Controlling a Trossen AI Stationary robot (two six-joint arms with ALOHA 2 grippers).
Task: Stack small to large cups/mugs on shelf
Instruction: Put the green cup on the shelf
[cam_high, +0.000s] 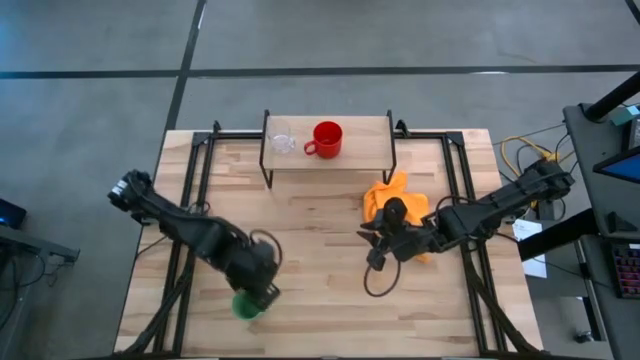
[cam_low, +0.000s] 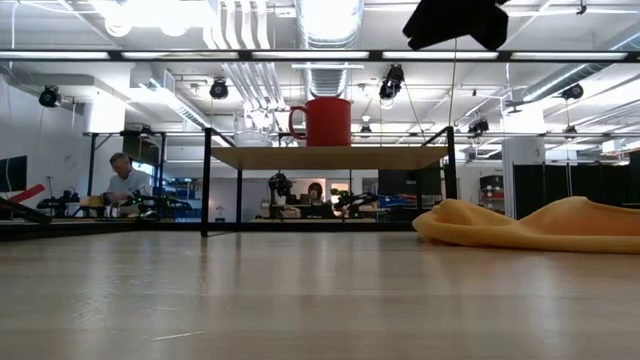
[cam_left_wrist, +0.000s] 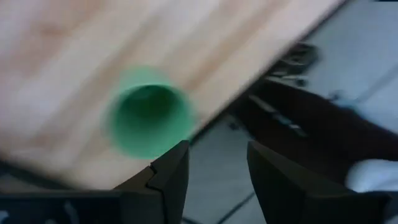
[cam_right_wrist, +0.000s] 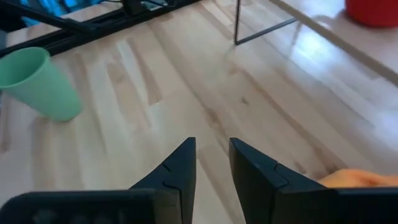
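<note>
Near table edge: tall green plastic cup (cam_high: 245, 306) stands upright a little back from the lip, bare wood between.
Left gripper (cam_high: 262, 290): above that cup, fingers narrowly parted, holding nothing.
Table centre: bare pale wood planks, open room.
Right gripper (cam_high: 374, 246): over mid-table, fingers narrowly parted, empty; crumpled orange cloth (cam_high: 392, 195) beside it.
Far edge: low wood-topped shelf on thin black legs (cam_high: 355, 150) carries small clear cup (cam_high: 280, 136) beside red handled mug (cam_high: 327, 139).
</note>
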